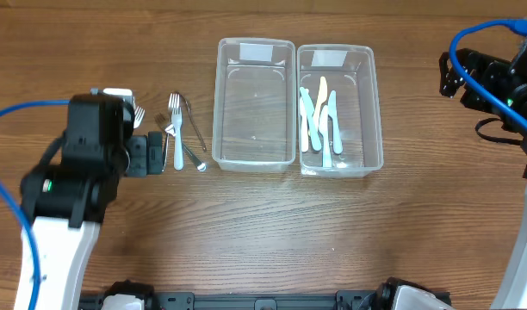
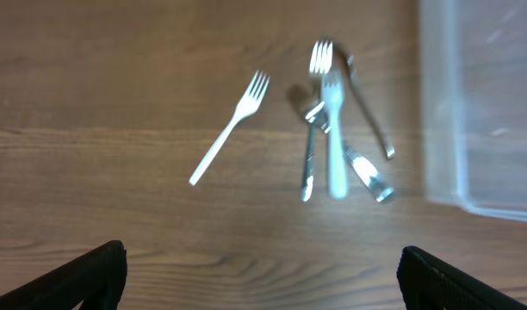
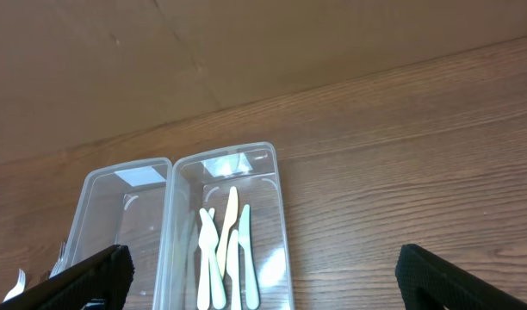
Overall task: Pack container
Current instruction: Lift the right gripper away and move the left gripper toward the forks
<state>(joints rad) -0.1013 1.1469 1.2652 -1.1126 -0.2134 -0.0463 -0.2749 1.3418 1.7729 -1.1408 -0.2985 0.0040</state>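
Observation:
Two clear plastic containers stand side by side at the table's middle. The left container (image 1: 219, 103) is empty; the right container (image 1: 375, 103) holds several pastel plastic knives (image 1: 319, 120). A small pile of forks (image 1: 182, 129) lies left of the containers, with one white fork (image 2: 231, 127) apart further left. My left gripper (image 1: 160, 153) is open and empty, well above the table just left of the pile (image 2: 337, 129); its fingers (image 2: 263, 280) frame bare wood. My right gripper (image 1: 449, 77) is open and empty, high at the far right; its view shows the knives (image 3: 225, 245).
The left container's wall (image 2: 479, 103) fills the right edge of the left wrist view. Both containers (image 3: 121, 232) show in the right wrist view, with a brown wall behind the table. Blue cables run along both arms.

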